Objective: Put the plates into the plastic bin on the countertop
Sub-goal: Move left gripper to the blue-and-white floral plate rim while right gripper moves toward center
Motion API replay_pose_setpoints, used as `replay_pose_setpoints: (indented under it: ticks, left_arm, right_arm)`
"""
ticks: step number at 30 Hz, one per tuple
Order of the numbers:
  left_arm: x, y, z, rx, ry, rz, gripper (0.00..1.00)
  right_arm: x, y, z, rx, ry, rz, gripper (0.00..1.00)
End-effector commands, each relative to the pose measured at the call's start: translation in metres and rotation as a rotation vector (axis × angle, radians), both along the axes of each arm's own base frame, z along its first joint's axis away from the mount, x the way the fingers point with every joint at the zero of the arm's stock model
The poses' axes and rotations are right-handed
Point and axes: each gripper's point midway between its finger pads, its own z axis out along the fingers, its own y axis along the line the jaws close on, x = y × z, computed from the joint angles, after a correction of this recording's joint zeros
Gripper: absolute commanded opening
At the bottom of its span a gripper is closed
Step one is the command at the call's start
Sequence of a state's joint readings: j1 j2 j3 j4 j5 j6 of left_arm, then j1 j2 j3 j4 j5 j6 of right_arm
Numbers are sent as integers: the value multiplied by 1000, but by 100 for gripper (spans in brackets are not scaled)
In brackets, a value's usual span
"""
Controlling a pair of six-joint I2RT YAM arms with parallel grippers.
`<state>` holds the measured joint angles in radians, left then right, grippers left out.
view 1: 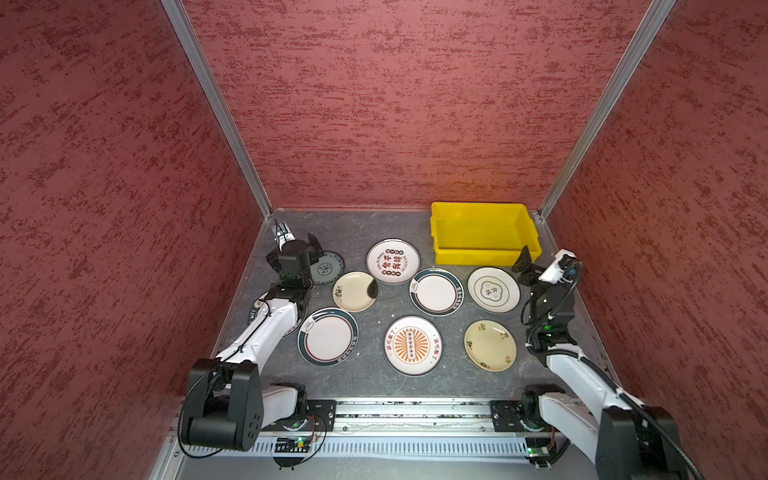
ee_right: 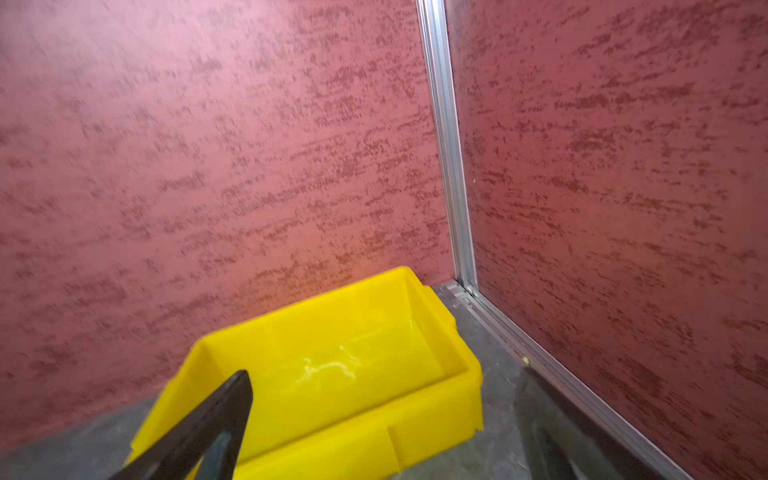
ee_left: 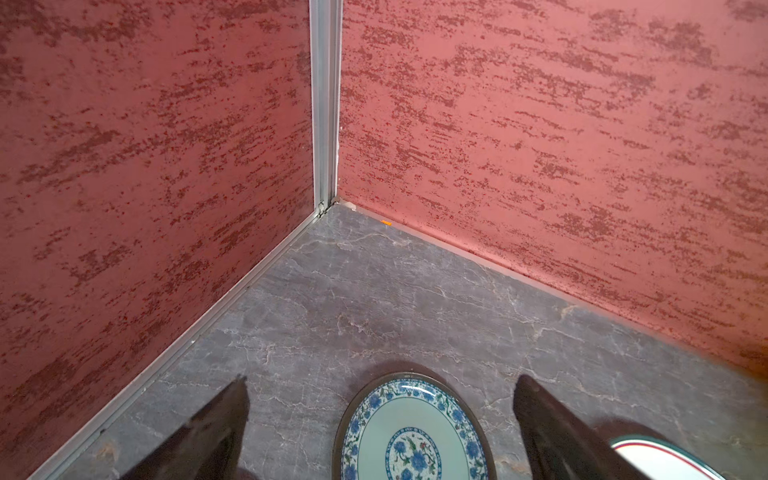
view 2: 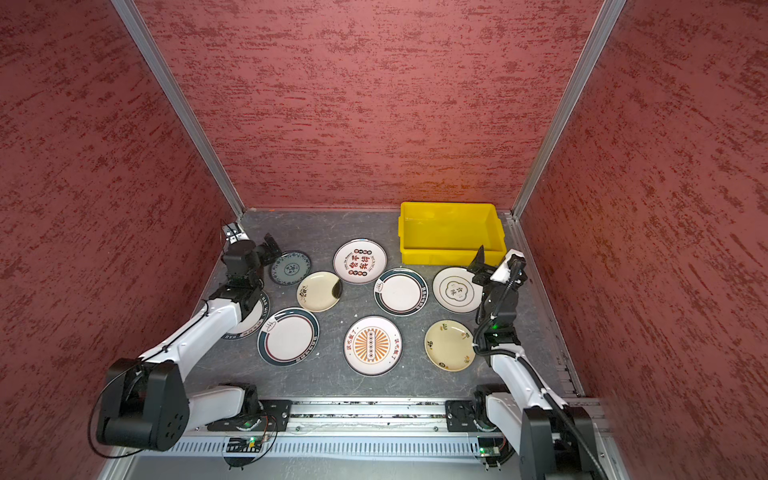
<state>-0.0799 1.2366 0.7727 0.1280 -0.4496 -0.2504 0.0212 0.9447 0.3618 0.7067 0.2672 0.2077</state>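
here, the left gripper (ee_left: 380, 380) hangs empty, jaws wide apart, above the dark grey veined stone countertop (ee_left: 353, 299); a round blue-floral plate (ee_left: 411, 432) lies flat just beside it. the right gripper (ee_right: 386, 376), likewise spread and empty, hovers by the near wall of the bright yellow rectangular plastic bin (ee_right: 469, 374), which holds no plates.

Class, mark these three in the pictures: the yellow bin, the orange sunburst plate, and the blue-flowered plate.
yellow bin (view 1: 473, 257), in a top view, on its front wall.
orange sunburst plate (view 1: 411, 345), in a top view, on its patterned centre.
blue-flowered plate (ee_left: 413, 432), left wrist view, on its pale well.
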Motion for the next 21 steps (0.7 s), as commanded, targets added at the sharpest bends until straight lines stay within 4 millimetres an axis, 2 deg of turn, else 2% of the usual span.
replay_pose_setpoints:
  ticks: [1,4,7,12,16,18,21]
  left_arm:
    - [-28,6,-37,-114,202,51,99]
    - [-36,6,-40,-191,176,23,99]
    - [-39,6,-49,-296,160,-28,99]
    - [-39,4,-75,-411,245,-106,99]
    - [-33,2,-90,-515,274,-165,99]
    - [-27,0,-99,-572,287,-193,99]
    - [-16,-3,-104,-637,265,-234,99]
  right_arm:
    - [-5,18,-9,138,129,110,99]
    - [-21,27,4,197,156,166,99]
    - [-30,41,6,237,163,247,99]
    - [-45,80,12,302,186,476,99]
    - [-54,106,14,317,212,637,99]
    - [-56,126,11,315,252,759,99]
    - [-55,145,1,340,335,875,99]
